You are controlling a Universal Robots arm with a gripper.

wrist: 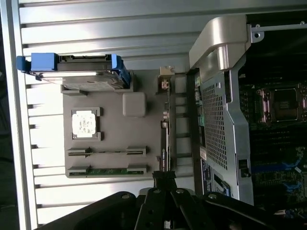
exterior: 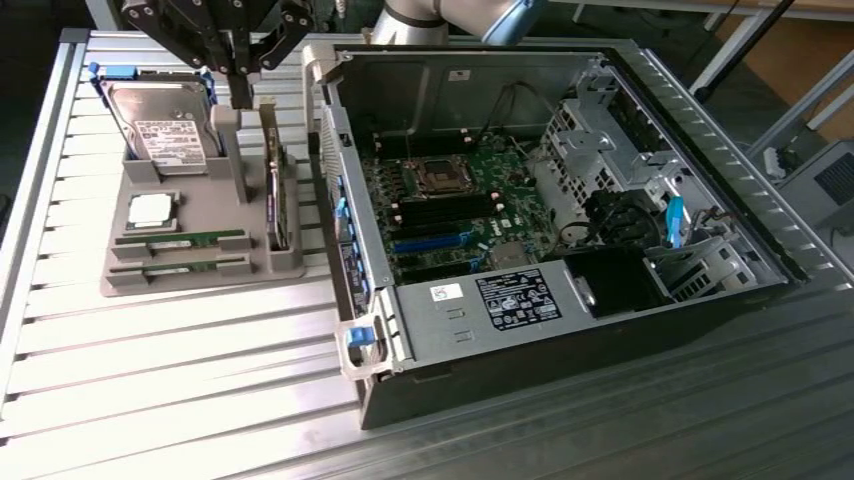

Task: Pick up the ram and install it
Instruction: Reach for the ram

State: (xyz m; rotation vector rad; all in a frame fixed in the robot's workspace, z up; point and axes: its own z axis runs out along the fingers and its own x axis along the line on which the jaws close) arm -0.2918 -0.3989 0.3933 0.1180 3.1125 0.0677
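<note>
Claw: hovering pinched shut, gripping nothing.
Ram: standing on its long edge in gray holder, sitting between 6 and 7 o'clock of claw in exterior view, well apart.
Second stick: standing just beside ram.

We count one grey tray. Reading the exterior view as a clock face from the tray's middle, it carries one hard drive at twelve o'clock, one silver processor chip at nine and one upright expansion card at three. At six are two green sticks, the ram and a second stick, each in its own holder. At three o'clock from the tray we count one open computer case. Inside it we see one processor socket at ten o'clock and one labelled power supply at six.
</note>
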